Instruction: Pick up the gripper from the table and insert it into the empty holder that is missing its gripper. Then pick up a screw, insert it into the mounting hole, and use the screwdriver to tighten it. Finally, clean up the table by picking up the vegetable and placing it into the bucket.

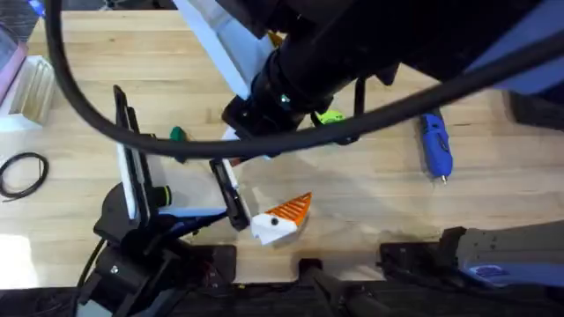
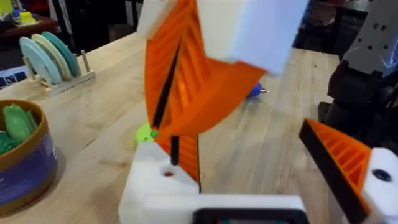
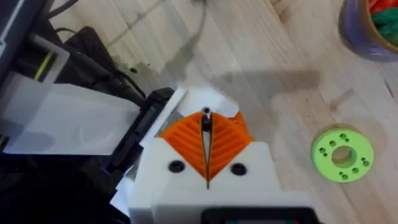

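My right claw [image 3: 207, 143] pinches a thin dark metal screw [image 3: 206, 117]; my left claw [image 2: 249, 163] is released. If the screw tilts, I fear it misses the small dark round mounting hole [image 2: 168, 173] and drops.

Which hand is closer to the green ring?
Right. The right hand hangs just beside the ring. The left hand sits farther back, with the right hand between it and the ring.
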Robot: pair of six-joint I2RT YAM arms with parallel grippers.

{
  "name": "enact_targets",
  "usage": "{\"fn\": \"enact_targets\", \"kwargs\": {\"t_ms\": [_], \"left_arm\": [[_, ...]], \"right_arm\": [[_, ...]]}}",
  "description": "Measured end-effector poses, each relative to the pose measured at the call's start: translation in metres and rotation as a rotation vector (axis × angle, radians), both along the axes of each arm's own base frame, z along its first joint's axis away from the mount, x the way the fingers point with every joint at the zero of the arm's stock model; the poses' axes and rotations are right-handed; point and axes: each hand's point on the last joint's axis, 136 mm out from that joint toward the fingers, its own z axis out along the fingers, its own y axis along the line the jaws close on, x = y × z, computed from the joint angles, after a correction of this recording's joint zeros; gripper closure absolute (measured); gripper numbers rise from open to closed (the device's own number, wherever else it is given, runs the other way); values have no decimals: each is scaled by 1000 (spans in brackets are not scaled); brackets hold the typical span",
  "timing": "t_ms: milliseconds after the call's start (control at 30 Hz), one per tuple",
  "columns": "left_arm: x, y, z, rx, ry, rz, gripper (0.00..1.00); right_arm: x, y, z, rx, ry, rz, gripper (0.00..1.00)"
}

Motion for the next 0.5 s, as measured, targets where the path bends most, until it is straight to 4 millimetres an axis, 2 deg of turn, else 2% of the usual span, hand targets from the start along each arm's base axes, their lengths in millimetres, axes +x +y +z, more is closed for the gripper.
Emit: {"fn": "enact_targets", "kwargs": {"t_ms": [367, 500], "left_arm": [[0, 0, 0, 0, 0, 0, 15], [0, 0, 0, 0, 0, 0, 15]], "right_arm": [[3, 3, 2, 14, -14, -3, 995], [3, 3, -4, -7, -2, -3, 995]]}}
